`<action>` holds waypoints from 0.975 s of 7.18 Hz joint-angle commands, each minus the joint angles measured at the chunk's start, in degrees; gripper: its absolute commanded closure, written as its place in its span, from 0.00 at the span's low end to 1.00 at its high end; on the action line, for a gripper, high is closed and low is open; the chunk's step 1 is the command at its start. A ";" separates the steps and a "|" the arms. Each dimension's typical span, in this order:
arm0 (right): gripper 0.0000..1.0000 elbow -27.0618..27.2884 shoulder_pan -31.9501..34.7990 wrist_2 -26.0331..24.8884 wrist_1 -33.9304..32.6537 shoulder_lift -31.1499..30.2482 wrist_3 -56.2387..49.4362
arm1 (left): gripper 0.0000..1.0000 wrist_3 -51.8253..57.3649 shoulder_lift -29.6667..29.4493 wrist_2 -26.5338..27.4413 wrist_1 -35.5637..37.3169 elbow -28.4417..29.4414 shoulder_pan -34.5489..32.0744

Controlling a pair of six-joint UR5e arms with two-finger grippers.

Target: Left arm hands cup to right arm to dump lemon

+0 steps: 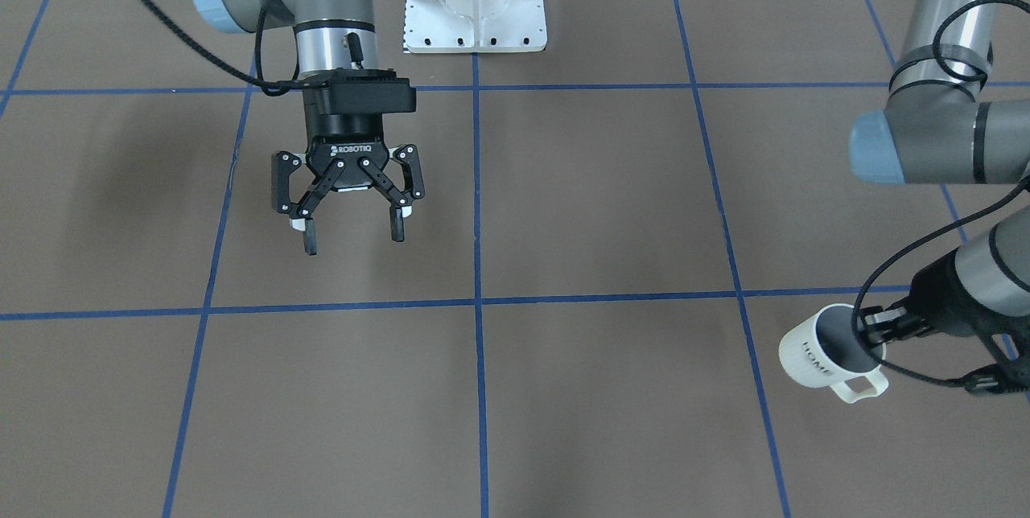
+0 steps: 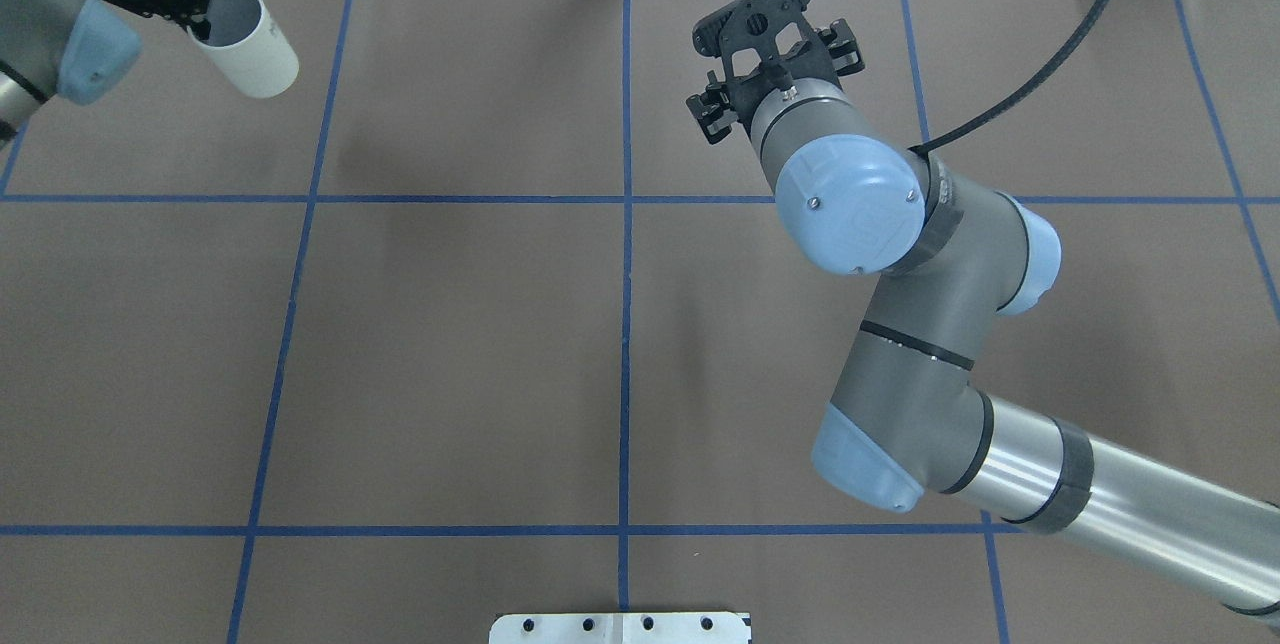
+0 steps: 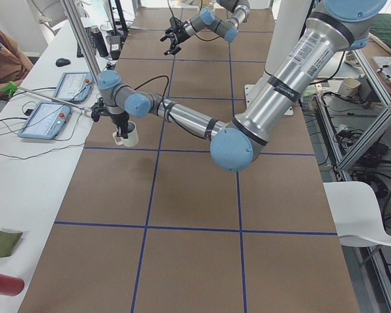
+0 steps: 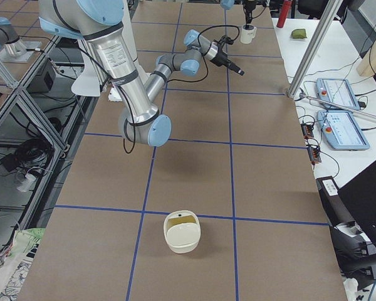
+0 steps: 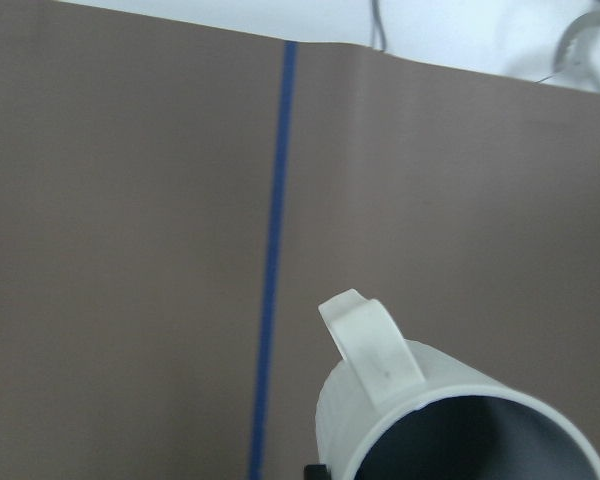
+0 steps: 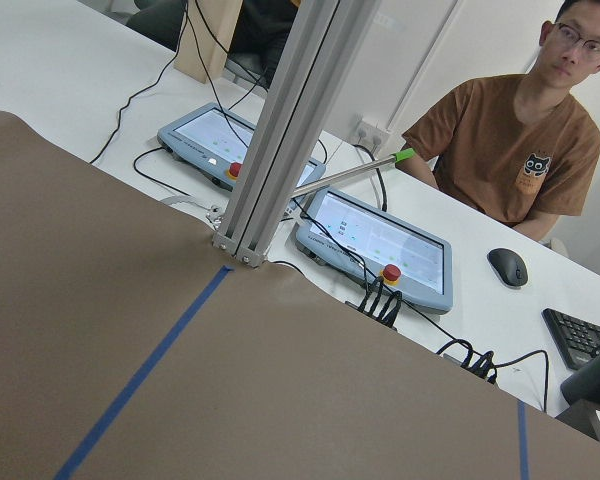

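The right claw (image 1: 352, 238) hangs over the tabletop (image 1: 563, 204), nearer its middle, jaws spread wide and empty. It is well apart from the cup (image 1: 813, 353), so the handover needs a long carry. At the far left corner the left claw (image 1: 875, 330) is clamped on the cup's rim wall, one finger inside. That thin pinch could let the tilted cup swivel or slip, and the lemon might roll out early. The cup is white, grey inside, printed "HOME", its loop handle (image 1: 861, 389) jutting sideways. No lemon shows.
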 commanded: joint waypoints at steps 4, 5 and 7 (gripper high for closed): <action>0.01 0.36 27.51 52.60 -4.23 -7.23 -6.78 | 1.00 4.47 19.90 2.97 0.00 -15.30 0.05; 0.01 0.36 31.12 57.80 -6.40 -9.26 -7.66 | 1.00 4.47 22.01 2.89 0.00 -16.98 0.32; 0.01 1.84 35.19 62.94 -19.72 -8.76 -13.71 | 1.00 4.39 24.57 2.54 -0.18 -17.96 1.89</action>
